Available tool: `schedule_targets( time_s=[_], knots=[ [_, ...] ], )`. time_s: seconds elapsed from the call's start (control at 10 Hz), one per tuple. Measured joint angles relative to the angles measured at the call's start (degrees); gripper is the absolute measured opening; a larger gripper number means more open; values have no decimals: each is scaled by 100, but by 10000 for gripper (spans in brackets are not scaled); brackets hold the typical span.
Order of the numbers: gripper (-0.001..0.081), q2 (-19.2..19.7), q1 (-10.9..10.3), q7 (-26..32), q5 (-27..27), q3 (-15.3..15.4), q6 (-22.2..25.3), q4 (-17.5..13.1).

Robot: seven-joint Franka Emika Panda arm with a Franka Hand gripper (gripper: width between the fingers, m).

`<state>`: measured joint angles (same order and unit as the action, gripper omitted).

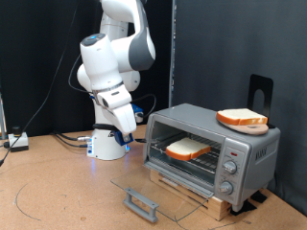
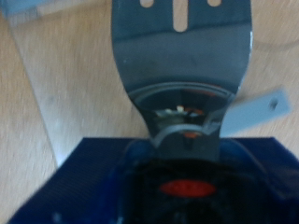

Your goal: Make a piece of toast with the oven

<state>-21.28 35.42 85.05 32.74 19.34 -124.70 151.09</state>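
The oven (image 1: pixel 251 144) stands at the exterior view's right, a silver box with two knobs (image 1: pixel 229 169). Its glass door (image 1: pixel 173 185) lies folded down flat, with the grey bar handle (image 1: pixel 142 202) towards the bottom. The piece of toast (image 1: pixel 187 149) lies flat on the wire rack inside. My gripper (image 1: pixel 132 137) hangs to the left of the oven opening, apart from the toast, with a spatula in it. The wrist view is blurred and shows the oven's glass door and its handle, but not the toast.
A second slice (image 1: pixel 242 118) rests on a plate on top of the oven. The oven sits on a wooden pallet (image 1: pixel 223 204) on the brown table (image 1: pixel 67 192). Cables (image 1: pixel 58 137) run along the table's far left. A grey metal piece (image 2: pixel 182 47) fills the wrist view.
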Motion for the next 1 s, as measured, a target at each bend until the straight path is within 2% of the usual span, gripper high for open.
schedule_targets(
  time_s=[0.2, 0.4, 0.5, 0.7, 0.8, 0.9, 1.0],
  knots=[
    [393, -328, -76, 191, 435, -174, 608, -136],
    [393, -648, -108, 167, 521, -217, 1140, -283],
    [393, -802, -109, 1, 498, -197, 1296, -358],
    [393, -1003, -31, -582, 210, 31, 1229, -397],
    [393, -998, -32, -507, 262, 16, 1242, -385],
    [393, -997, -100, -258, 454, -20, 1455, -376],
    [393, -1014, -254, 21, 705, -67, 1785, -375]
  ],
)
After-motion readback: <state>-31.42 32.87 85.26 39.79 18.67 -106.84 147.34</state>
